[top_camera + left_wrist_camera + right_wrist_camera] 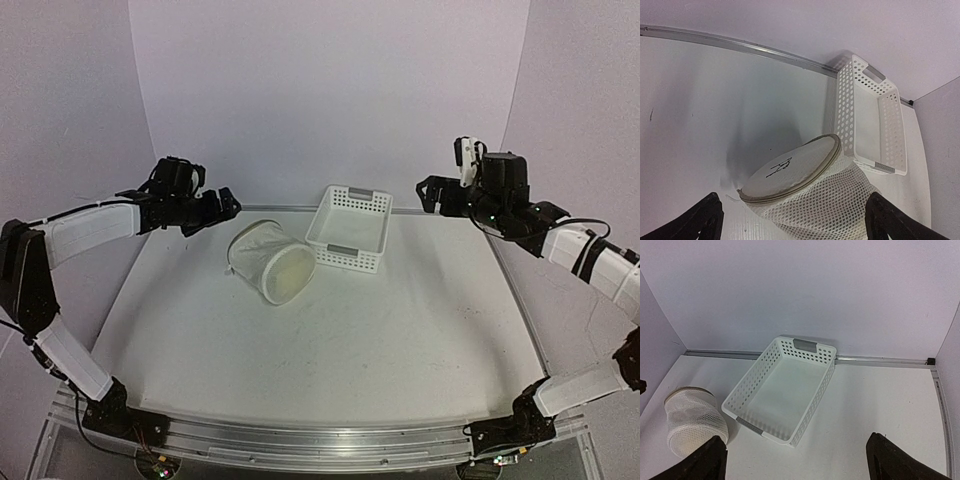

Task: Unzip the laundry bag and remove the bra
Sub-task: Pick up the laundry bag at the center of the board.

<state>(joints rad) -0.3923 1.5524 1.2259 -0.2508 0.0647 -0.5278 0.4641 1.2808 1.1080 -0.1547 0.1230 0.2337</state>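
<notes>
The white mesh laundry bag (268, 260) lies tilted on its side at the back middle of the table, popped up and zipped shut. In the left wrist view its round lid (790, 170) with the black mark faces the back wall, above the mesh wall (825, 205). The bag also shows at the left of the right wrist view (692, 420). The bra is hidden; only a faint cream tint shows at the bag's near end (288, 275). My left gripper (226, 205) is open, in the air just left of the bag. My right gripper (430, 192) is open, high at the back right.
A white lattice plastic basket (350, 228) with nothing in it stands right of the bag, almost touching it; it also shows in the left wrist view (892, 135) and the right wrist view (755, 385). A metal rail (880, 360) runs along the back wall.
</notes>
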